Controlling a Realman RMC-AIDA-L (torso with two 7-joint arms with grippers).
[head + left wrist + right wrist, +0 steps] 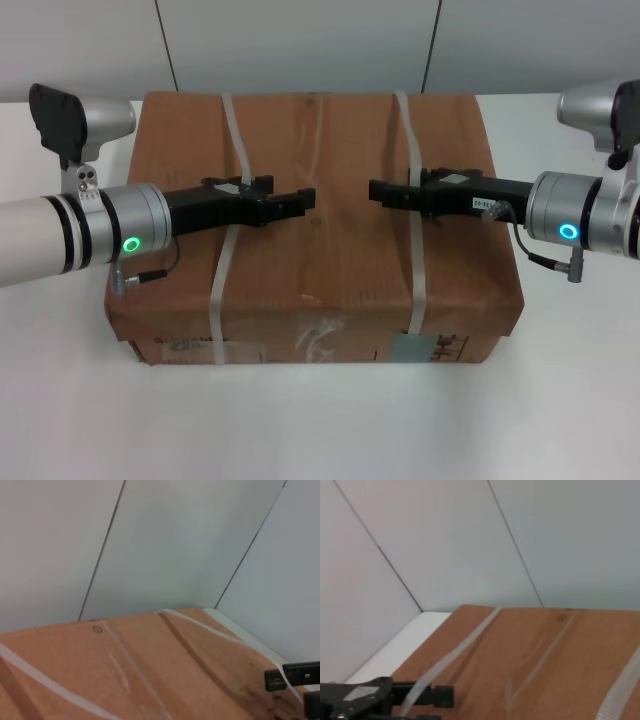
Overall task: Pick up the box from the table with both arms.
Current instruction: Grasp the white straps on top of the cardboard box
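Box (pixel 320 220) sits on white surface (pixel 320 420), beneath both pincers. Left pincer (pixel 300 200) and right pincer (pixel 382 190) face tip to tip over lid (fingers' spread: cannot tell), holding nothing.

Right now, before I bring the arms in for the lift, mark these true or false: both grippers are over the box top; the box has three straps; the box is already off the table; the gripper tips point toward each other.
1. Both grippers are over the box top. True: the left gripper and the right gripper both show against the top of the box.
2. The box has three straps. False: two white straps cross it.
3. The box is off the table. False: it appears to rest on the table.
4. The gripper tips point toward each other. True, with a gap between them.
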